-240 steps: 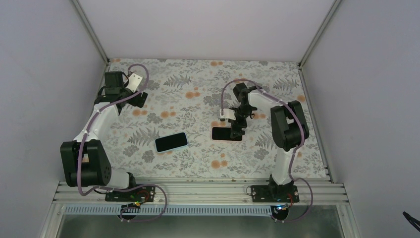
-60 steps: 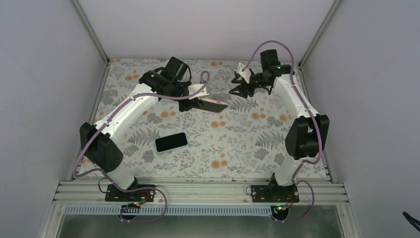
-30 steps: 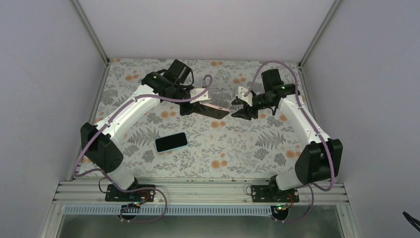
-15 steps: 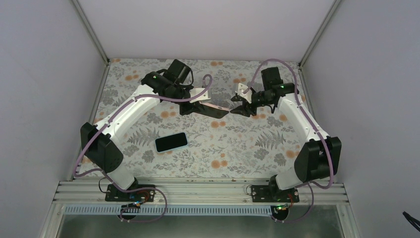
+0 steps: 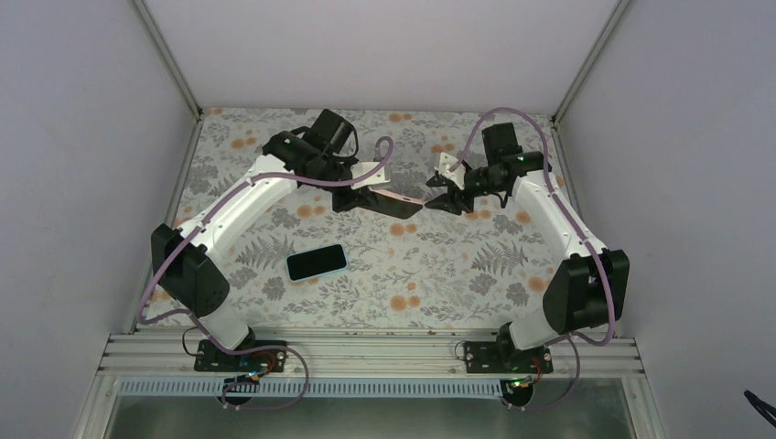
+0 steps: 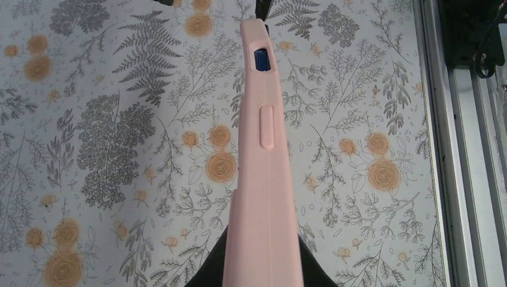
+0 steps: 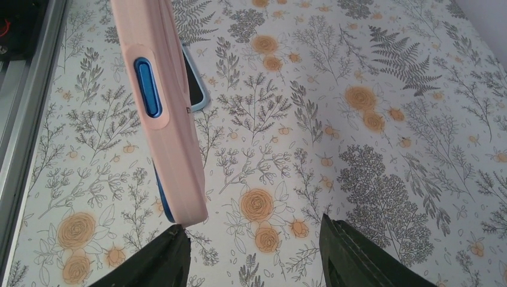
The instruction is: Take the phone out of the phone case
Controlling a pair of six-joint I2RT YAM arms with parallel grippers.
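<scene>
The table (image 5: 384,302), covered in a cloth printed with ferns and orange flowers, carries one loose thing: a light-blue handset (image 5: 317,262) lying flat, dark screen up.

The left arm (image 5: 238,197) rises on the near left of the handset and arches past it to the far side. The right arm (image 5: 549,215) stands well to the right of the handset and bends in toward the same far side.

The phone case (image 5: 398,199), pink, hangs in the air beyond the handset and to its right, clear of the cloth and roughly level. The phone (image 7: 147,86) sits inside it, its blue body showing through the side cutouts and along one edge.

The left gripper (image 5: 366,195) is clamped on the end of the case nearer the handset; in the left wrist view the pink edge runs straight out from between the dark fingers.

The right gripper (image 5: 437,197) is farther right of the handset, at the case's free end, with its fingers spread and nothing between them. In the right wrist view the end of the case sits just above one finger (image 7: 170,257), off to the side of the gap; whether they touch I cannot tell.
</scene>
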